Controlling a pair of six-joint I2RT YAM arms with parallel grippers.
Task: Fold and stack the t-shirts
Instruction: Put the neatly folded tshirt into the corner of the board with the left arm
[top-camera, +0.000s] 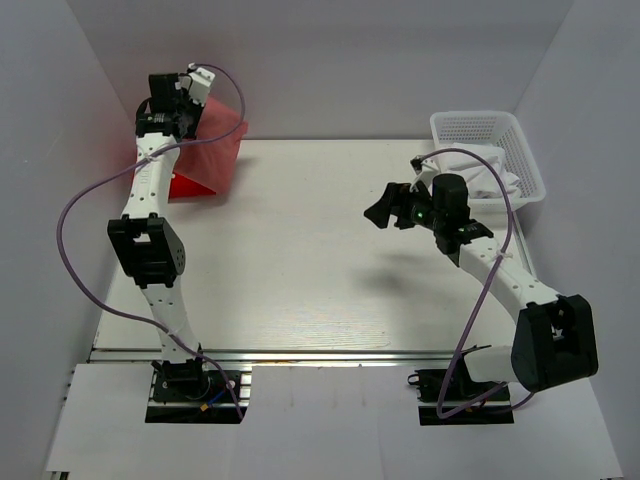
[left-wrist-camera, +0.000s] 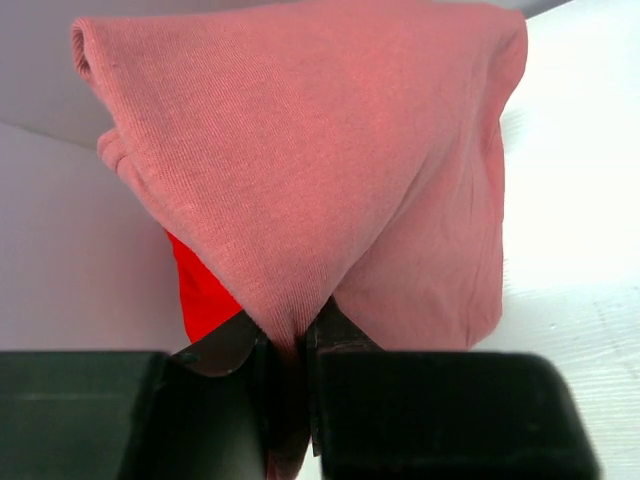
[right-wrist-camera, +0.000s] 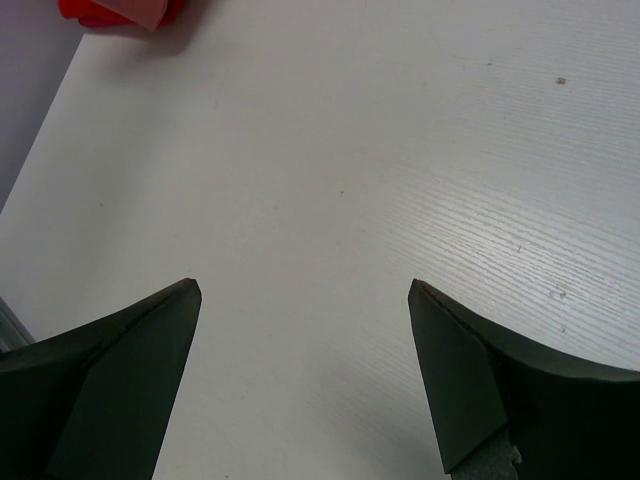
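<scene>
Top view: your left tool (top-camera: 178, 98) is up at the far left corner of the counter (top-camera: 300, 260), pinching the pink t-shirt (top-camera: 215, 140), which hangs off it in the air. The red t-shirt (top-camera: 190, 185) lies flat on the counter right under it, in a compact shape, so it looks folded. Your right tool (top-camera: 385, 208) hovers mid-right with nothing in it. The basket (top-camera: 480, 120) is at the far right with white cloth (top-camera: 480, 170) inside. I can't tell if that is another garment.

Left wrist view: the left tool (left-wrist-camera: 290, 335) is nearly closed on a gathered pinch of the pink t-shirt (left-wrist-camera: 320, 180), with cloth squeezed between the jaws. The shirt looks doubled over, with a rolled fold edge at upper left. The red t-shirt (left-wrist-camera: 205, 290) peeks out behind and below it. The wall is close on the left side.

Right wrist view: the right tool (right-wrist-camera: 303, 287) has its jaws wide apart, holding nothing, with bare counter (right-wrist-camera: 350, 150) beneath. The red t-shirt (right-wrist-camera: 90, 10) is just visible at the top left corner.

My read on progress: you're late in the task. Red is placed and pink is apparently folded, but it is not yet stacked or released. You have to lay pink squarely on red. Watch the near wall and corner, which leave little room for the left arm. Pink could also bunch up, or drag red, when it is let go.
</scene>
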